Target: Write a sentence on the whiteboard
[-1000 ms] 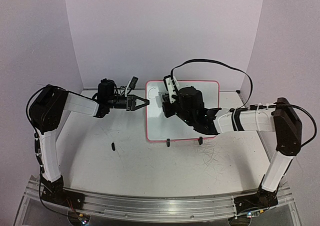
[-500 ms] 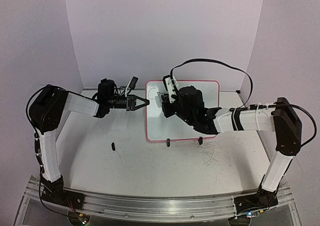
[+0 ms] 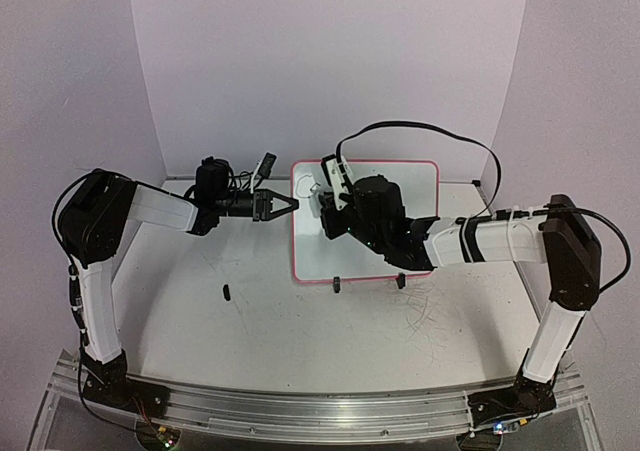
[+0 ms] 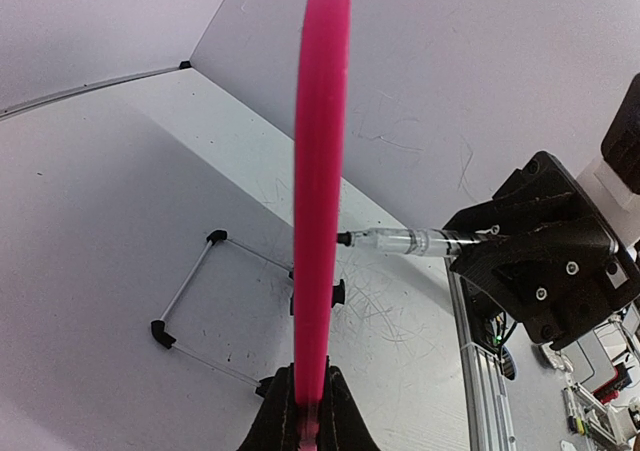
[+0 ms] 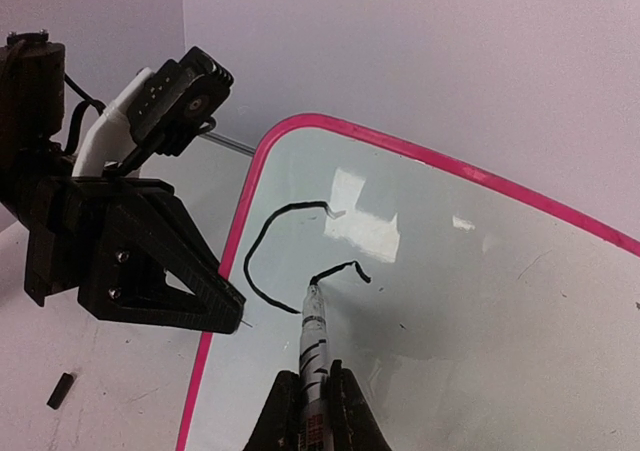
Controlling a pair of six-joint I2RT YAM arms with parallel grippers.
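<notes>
The whiteboard [image 3: 412, 187], glossy white with a pink frame, stands on the table past the arms. My left gripper [image 3: 290, 206] is shut on its left edge. The left wrist view shows the board [image 4: 322, 171] edge-on, pinched between the left gripper [image 4: 308, 411] jaws. My right gripper [image 3: 330, 214] hovers over the board's left part, shut on a marker. In the right wrist view, the right gripper [image 5: 313, 396] holds the marker [image 5: 313, 343] with its tip on the whiteboard [image 5: 480, 301]. A black curved stroke [image 5: 250, 261] and a short stroke [image 5: 340, 268] are drawn there. The marker [image 4: 420, 241] reaches the board from the right.
A small black cap [image 3: 227, 292] lies on the table left of the board. Two black clip feet [image 3: 337, 284] sit on the board's near edge. A wire stand [image 4: 190, 291] lies behind the board. A black cable [image 3: 430, 126] loops above the right arm.
The right gripper with the marker has shifted slightly left over the board. The left arm has not moved.
</notes>
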